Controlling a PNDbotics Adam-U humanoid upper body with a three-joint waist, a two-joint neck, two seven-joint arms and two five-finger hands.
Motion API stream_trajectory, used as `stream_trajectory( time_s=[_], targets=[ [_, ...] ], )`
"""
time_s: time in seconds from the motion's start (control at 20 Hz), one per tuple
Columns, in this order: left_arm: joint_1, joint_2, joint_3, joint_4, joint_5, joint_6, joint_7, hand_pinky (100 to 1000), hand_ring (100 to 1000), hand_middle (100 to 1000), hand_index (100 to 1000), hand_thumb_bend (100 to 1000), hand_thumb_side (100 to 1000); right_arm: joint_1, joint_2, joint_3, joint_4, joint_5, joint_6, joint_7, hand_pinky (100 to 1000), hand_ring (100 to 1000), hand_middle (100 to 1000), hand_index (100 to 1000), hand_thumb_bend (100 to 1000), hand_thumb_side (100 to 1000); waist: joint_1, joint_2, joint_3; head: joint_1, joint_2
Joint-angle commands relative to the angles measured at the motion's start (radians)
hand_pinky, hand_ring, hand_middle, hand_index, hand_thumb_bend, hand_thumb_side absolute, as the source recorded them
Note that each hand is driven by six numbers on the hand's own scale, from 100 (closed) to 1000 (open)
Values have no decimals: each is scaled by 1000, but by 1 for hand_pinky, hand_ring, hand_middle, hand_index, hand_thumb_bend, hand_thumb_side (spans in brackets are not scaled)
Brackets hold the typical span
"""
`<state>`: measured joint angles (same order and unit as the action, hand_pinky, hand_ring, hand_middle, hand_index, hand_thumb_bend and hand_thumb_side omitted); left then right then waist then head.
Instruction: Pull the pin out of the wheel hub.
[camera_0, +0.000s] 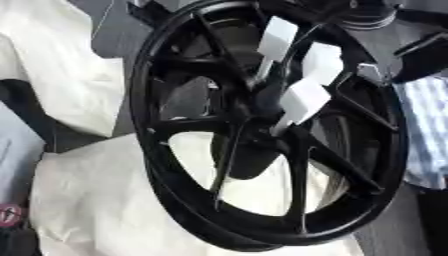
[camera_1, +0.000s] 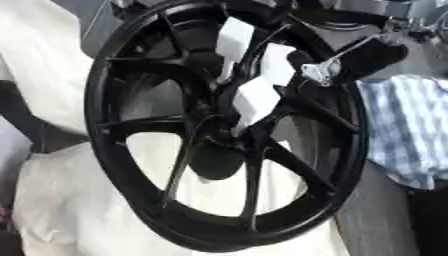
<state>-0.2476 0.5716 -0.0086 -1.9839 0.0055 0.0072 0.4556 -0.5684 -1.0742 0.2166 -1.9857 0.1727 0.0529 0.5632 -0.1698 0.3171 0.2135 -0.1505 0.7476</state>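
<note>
Three white tags (camera_0: 304, 100) at the black spoked wheel's (camera_0: 175, 200) hub.

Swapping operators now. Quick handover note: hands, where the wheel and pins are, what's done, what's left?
Right hand: comes in from the upper right and sits at the wheel's right rim; whether its fingers are open or shut cannot be seen.
Left hand: in neither view.
Wheel: black, spoked, standing tilted on white cloth, filling the view. A striped cloth lies to its right.
Pins: three white tabs stick out around the hub; nothing grips any of them.
Done: no pull visible yet.
Left: bring a hand to a tab, take hold and draw it out of the hub.
</note>
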Motion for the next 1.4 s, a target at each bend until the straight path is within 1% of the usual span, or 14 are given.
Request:
stream_trajectory(
  time_s=[0.05,0.3,0.55,0.7,1.0,1.05,1.1,1.4],
  targets=[
    [-11,27,3,-16,1,0,-3,820,627,575,770,100,703,-4,-20,-13,-14,-14,38,14,946,909,816,886,100,251,6,-14,0,-6,2],
    [-14,24,2,-16,1,0,-4,820,626,575,769,100,707,2,-12,-18,-14,4,82,-6,949,913,822,892,100,253,5,-9,0,-12,-8],
    [-14,22,0,-16,-1,2,-4,819,626,575,769,100,710,4,-5,-19,-14,20,102,-35,952,924,831,900,100,253,4,-3,0,-18,-14],
    [-14,21,0,-16,-2,4,-4,819,626,574,769,100,710,4,-3,-17,-14,28,109,-38,951,930,839,904,100,252,3,1,1,-21,-15],
    [-15,20,-1,-16,-4,5,-3,818,626,574,769,100,715,6,0,-14,-14,36,112,-10,955,938,851,907,100,264,0,8,0,-22,-18],
    [-15,19,-1,-16,-4,6,-3,818,626,574,769,100,703,9,1,-12,-14,38,111,-3,956,940,853,907,100,234,0,9,0,-22,-19],
    [-16,19,-2,-16,-5,6,-3,818,626,574,769,100,716,11,2,-11,-14,40,109,4,961,943,856,910,100,268,-1,11,0,-21,-20],
    [-17,18,-3,-16,-7,7,-4,818,627,575,770,100,720,16,7,-12,-14,30,82,36,975,952,870,915,100,278,-1,20,1,-16,-17]
  ],
)
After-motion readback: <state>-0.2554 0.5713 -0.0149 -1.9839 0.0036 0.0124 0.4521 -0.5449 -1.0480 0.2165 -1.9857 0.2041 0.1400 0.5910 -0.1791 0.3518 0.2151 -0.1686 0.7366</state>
